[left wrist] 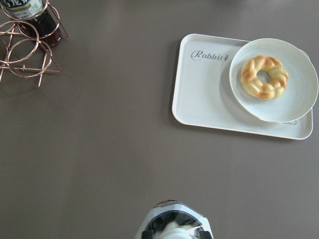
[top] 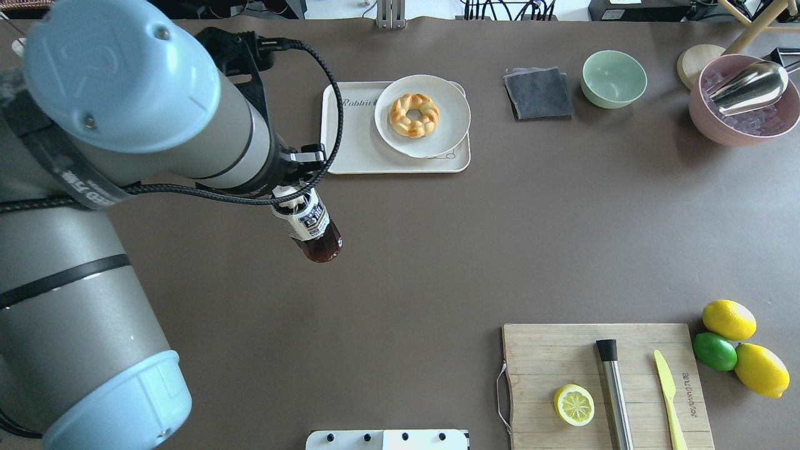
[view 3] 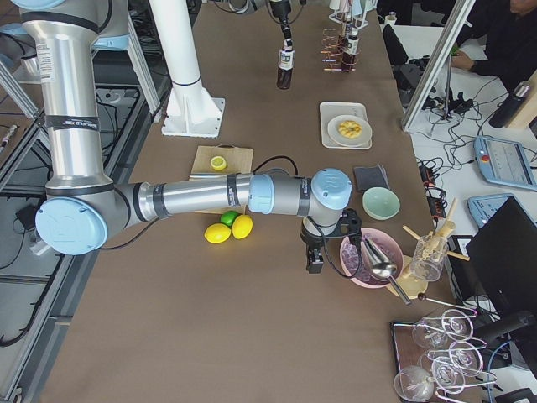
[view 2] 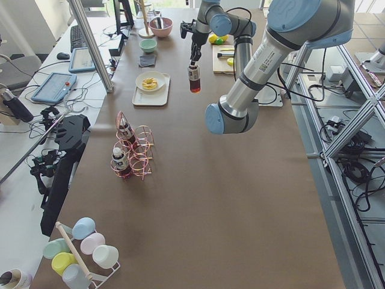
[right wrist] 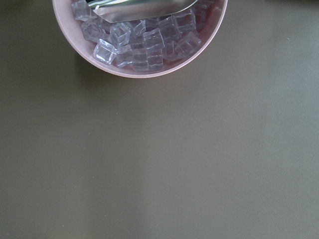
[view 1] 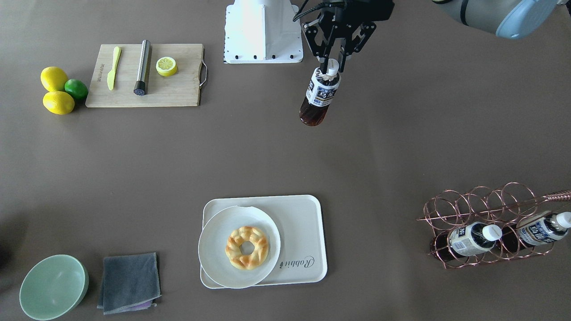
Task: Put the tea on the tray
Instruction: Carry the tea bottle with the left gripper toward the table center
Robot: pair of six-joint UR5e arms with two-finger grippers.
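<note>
The left gripper (view 1: pixel 331 67) has its fingers (view 1: pixel 342 61) pinching the white cap and neck of the tea (view 1: pixel 319 96), one finger on each side. The bottle hangs below the fingertips, slightly tilted and up off the table. The tray (view 1: pixel 299 223) lies well apart from those fingers, out toward the table's far edge from the robot. A round plate (view 1: pixel 213 243) with a doughnut (view 1: pixel 246 247) covers one end of it and overlaps its rim. The end with the script is bare. A copper wire rack (view 1: pixel 484 207) holding two more bottles stands well off to the fingers' other side. The right gripper (view 3: pixel 315 259) hangs just beside a pink bowl (view 3: pixel 354 267) of ice. From here I cannot tell whether its fingers are spread or together.
</note>
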